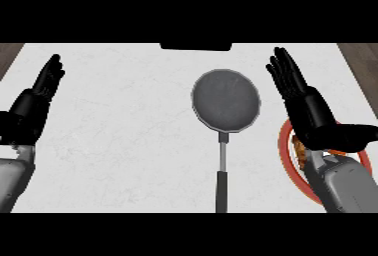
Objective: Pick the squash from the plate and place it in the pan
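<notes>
The black right hand (310,107), fingers straight and holding nothing, hangs over the red-rimmed round plate (286,165); the black left hand (33,100) is likewise flat.

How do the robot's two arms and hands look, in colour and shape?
The left forearm and right forearm are smooth grey shells. The left robot hand and right robot hand are black, with slim fingers and a thumb. No cables or markings show.

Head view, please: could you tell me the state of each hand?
Left hand: open, holding nothing.
Right hand: open, holding nothing, over the plate.
</notes>
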